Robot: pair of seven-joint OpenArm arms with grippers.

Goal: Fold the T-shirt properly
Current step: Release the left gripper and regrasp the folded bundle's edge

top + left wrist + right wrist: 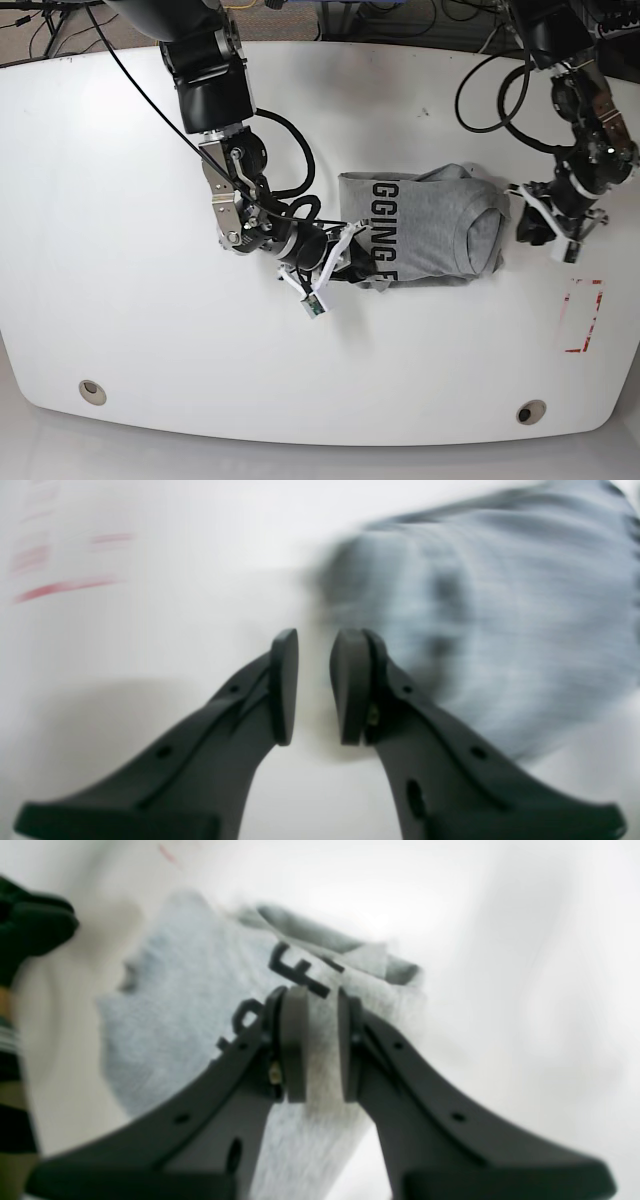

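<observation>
Grey T-shirt [170, 1005] cloth lies below the right gripper [320, 1040], the left gripper [312, 685] nearly closed on nothing beside it, so an even pull is advised.

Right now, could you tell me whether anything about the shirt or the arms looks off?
The T-shirt lies bunched and lopsided, its lettering partly tucked under. The right gripper hovers over an edge of it, while the left gripper sits beside the shirt with nothing between its fingers.
</observation>
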